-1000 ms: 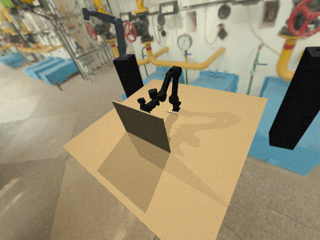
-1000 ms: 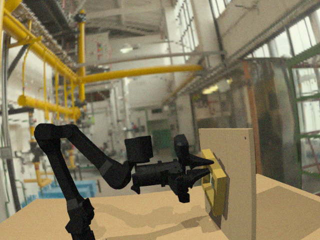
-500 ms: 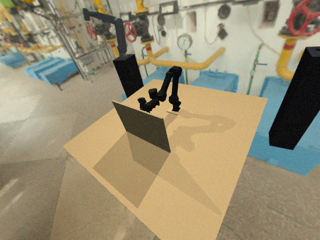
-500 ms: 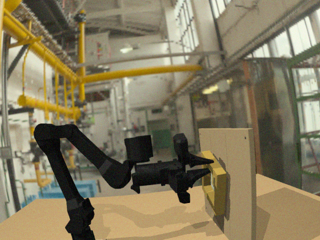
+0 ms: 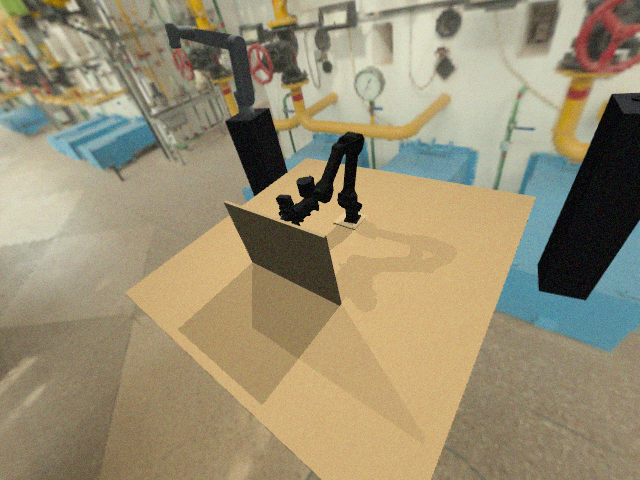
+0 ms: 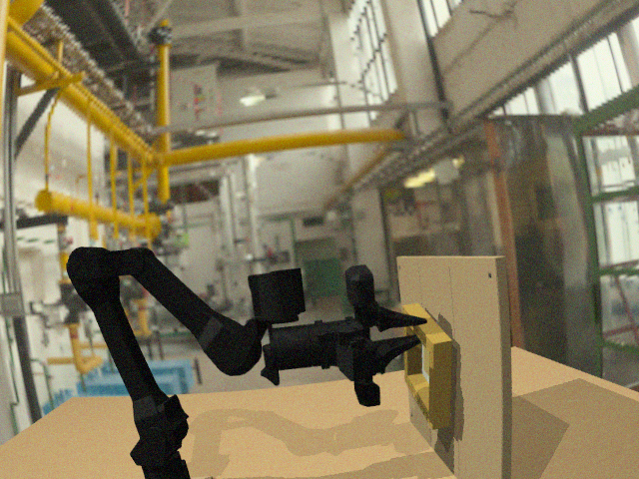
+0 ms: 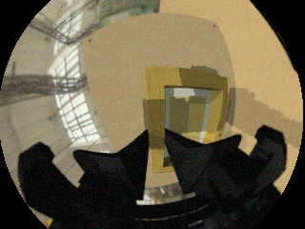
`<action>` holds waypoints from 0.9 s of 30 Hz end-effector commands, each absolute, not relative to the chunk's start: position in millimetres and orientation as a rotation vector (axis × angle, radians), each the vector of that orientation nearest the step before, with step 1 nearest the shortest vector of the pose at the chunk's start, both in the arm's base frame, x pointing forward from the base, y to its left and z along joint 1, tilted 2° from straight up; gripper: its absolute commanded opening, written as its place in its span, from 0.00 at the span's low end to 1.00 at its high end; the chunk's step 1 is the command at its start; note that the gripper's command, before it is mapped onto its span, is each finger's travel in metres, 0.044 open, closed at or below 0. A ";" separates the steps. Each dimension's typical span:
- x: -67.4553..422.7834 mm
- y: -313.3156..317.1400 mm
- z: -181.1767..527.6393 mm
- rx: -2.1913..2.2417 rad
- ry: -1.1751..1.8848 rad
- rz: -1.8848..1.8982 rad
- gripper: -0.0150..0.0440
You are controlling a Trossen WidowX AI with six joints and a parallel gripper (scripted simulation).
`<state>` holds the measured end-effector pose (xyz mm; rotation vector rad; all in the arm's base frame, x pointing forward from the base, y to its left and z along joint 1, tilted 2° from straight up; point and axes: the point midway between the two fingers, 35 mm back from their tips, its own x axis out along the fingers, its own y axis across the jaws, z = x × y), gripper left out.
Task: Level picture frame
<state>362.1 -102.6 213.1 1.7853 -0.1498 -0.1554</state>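
- The arm is reaching level across the worktop toward an upright board that serves as the wall, and the hand is meeting the yellow picture frame that is hanging on the board's near face.
- Judging from this, the step in hand is the release: the fingers have opened and the frame is hanging by itself on the hidden screw, nearer level than before.
- If another notch is needed, the lift should be kept small, only enough to free the notch, so the strip is not coming right off the screw and the frame is not dropping.
- The sideways move should be running flat along the board, toward the side that is sitting too high, with the frame kept close to the wall and not pulled outward.
- One notch only, then release and look; which side is higher is hard to tell here, as the wrist view is itself rotated.
- The hand is opened wider than before, around one side bar of the frame but not gripping it: in the wrist view the two dark fingers are sitting either side of the yellow bar.
- In the exterior view, the upper finger is resting near the frame's top corner and the lower one is lying just beneath it.
- The screw and notched strip are hidden behind the frame.
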 end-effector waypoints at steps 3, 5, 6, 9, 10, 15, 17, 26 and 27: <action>362.2 -102.4 213.5 1.751 -0.144 -0.158 0.25; 362.2 -102.4 213.7 1.740 -0.143 -0.159 0.25; 362.2 -102.4 213.8 1.735 -0.142 -0.159 0.25; 362.1 -102.5 214.1 1.719 -0.141 -0.160 0.25; 362.1 -102.5 214.1 1.719 -0.141 -0.160 0.25; 362.1 -102.5 214.7 1.688 -0.138 -0.162 0.25; 362.1 -102.4 214.9 1.678 -0.137 -0.162 0.25; 362.1 -102.4 215.8 1.631 -0.132 -0.165 0.25; 362.1 -102.4 215.9 1.626 -0.132 -0.165 0.25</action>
